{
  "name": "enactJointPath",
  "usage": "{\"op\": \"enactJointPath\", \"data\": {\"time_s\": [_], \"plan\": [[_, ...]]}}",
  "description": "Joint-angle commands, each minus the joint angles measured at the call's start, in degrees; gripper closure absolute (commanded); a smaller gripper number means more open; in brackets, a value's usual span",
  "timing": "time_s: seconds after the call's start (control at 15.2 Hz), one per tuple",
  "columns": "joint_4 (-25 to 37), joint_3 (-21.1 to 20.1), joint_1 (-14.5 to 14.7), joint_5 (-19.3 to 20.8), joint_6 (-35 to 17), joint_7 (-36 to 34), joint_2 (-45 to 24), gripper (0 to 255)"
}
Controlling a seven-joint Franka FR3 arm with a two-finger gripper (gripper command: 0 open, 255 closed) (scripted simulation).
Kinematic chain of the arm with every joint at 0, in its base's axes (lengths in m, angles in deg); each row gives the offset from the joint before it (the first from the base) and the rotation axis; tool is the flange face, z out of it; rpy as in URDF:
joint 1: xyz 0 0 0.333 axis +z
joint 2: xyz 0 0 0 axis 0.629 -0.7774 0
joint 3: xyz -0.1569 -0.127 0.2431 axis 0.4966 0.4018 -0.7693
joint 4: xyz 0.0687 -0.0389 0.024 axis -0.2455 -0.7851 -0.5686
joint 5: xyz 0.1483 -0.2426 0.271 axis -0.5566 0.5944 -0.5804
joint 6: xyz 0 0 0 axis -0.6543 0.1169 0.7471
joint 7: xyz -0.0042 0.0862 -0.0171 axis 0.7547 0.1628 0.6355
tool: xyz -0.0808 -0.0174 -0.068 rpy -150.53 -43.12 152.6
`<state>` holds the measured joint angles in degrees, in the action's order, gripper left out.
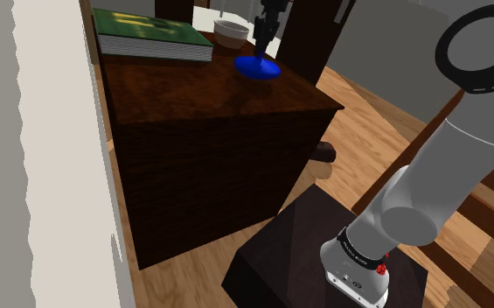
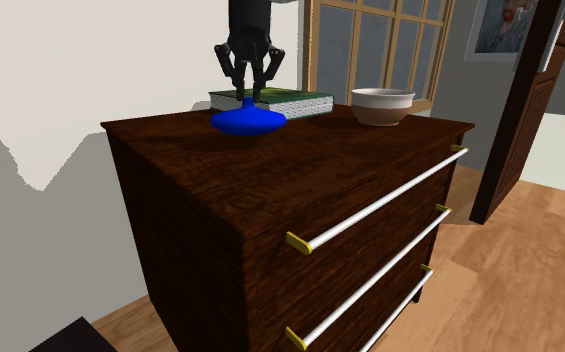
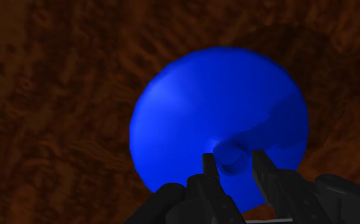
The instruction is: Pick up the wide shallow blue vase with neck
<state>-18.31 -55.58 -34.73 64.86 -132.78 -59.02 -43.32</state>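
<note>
The blue vase (image 2: pixel 245 122) is wide and shallow with a short neck, and it hangs in the air above the dark wooden dresser top (image 2: pixel 350 150). My black gripper (image 2: pixel 249 100) holds it from above. In the wrist view the two fingers clasp the neck from either side, so the gripper (image 3: pixel 234 162) is shut on the vase (image 3: pixel 204 108). In the shoulder view the vase (image 1: pixel 258 68) hangs under the gripper (image 1: pixel 262 54) above the dresser, toward its right edge.
A green book (image 2: pixel 280 100) lies just behind the vase and a white bowl (image 2: pixel 382 105) stands to the second exterior view's right of it. The dresser (image 1: pixel 192 96) stands against a pale wall. My dark stand (image 1: pixel 297 254) sits on the wooden floor.
</note>
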Motion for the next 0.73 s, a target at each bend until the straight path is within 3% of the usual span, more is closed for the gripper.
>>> {"op": "enactJointPath", "data": {"time_s": [0.0, 0.66], "plan": [[2.16, 0.05, -0.07, -0.07, 1.77, -0.03, -0.41, 255], [16.27, 0.29, -0.57, -0.81, 11.44, -0.24, -4.88, 255]]}}
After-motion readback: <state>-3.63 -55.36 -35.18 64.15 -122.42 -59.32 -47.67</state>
